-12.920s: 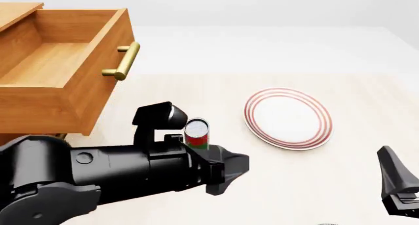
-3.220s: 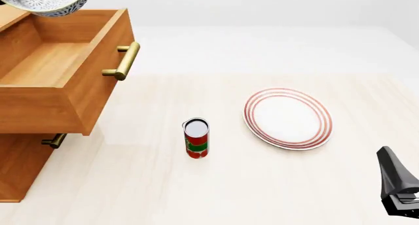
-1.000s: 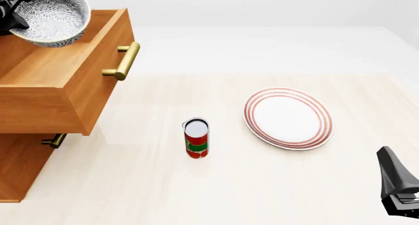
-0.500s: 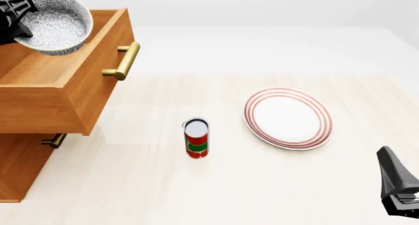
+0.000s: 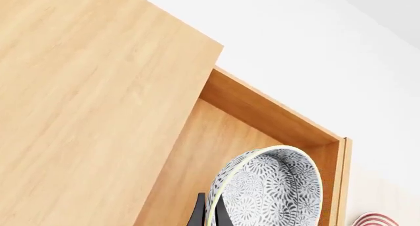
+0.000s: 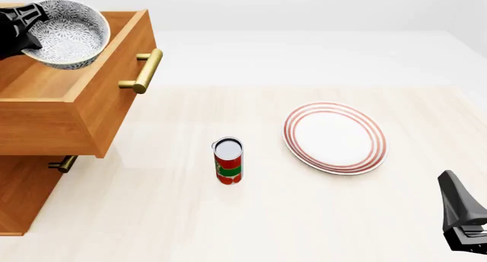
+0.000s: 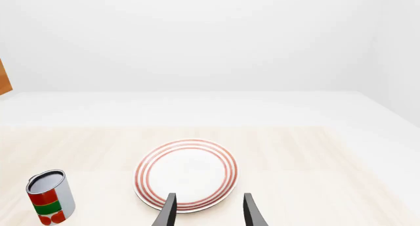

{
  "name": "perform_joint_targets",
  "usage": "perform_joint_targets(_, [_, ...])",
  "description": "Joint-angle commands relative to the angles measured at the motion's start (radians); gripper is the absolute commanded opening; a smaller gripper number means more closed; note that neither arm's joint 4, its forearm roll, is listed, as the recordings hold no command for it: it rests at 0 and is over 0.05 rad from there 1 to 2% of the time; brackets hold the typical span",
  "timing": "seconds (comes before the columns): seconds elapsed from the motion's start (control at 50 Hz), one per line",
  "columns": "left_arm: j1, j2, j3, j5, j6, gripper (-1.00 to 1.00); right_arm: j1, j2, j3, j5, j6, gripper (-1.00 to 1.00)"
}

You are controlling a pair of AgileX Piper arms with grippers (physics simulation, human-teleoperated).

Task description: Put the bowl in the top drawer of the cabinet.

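The bowl (image 6: 68,35), white with a fine dark floral pattern, hangs tilted over the open top drawer (image 6: 72,111) of the light-brown cabinet (image 6: 23,199). My left gripper (image 6: 29,23) is shut on the bowl's rim at the far left. In the left wrist view the fingers (image 5: 198,215) pinch the rim of the bowl (image 5: 272,189) above the drawer's wooden floor (image 5: 210,152). Whether the bowl touches that floor I cannot tell. My right gripper (image 7: 208,213) is open and holds nothing, low at the right near the table's front edge (image 6: 460,216).
A red and green can (image 6: 228,160) stands upright mid-table. A flat white plate with red rings (image 6: 335,137) lies to its right. The top drawer's brass handle (image 6: 142,71) sticks out toward the table; a lower drawer handle (image 6: 63,163) shows beneath.
The bowl, held by my left gripper, has come down and slightly to the right, lower into the open top drawer. The right arm, can and plate have not moved.
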Motion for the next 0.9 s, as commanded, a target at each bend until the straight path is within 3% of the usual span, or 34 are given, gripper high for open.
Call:
perform_joint_targets(0.02, [0.001, 0.006, 0.001, -0.009, 0.005, -1.0, 0.0, 0.0, 0.0, 0.0, 0.0, 1.0])
perform_joint_targets(0.9, [0.012, 0.029, 0.029, -0.04, 0.005, -1.0, 0.0, 0.0, 0.0, 0.0, 0.0, 1.0])
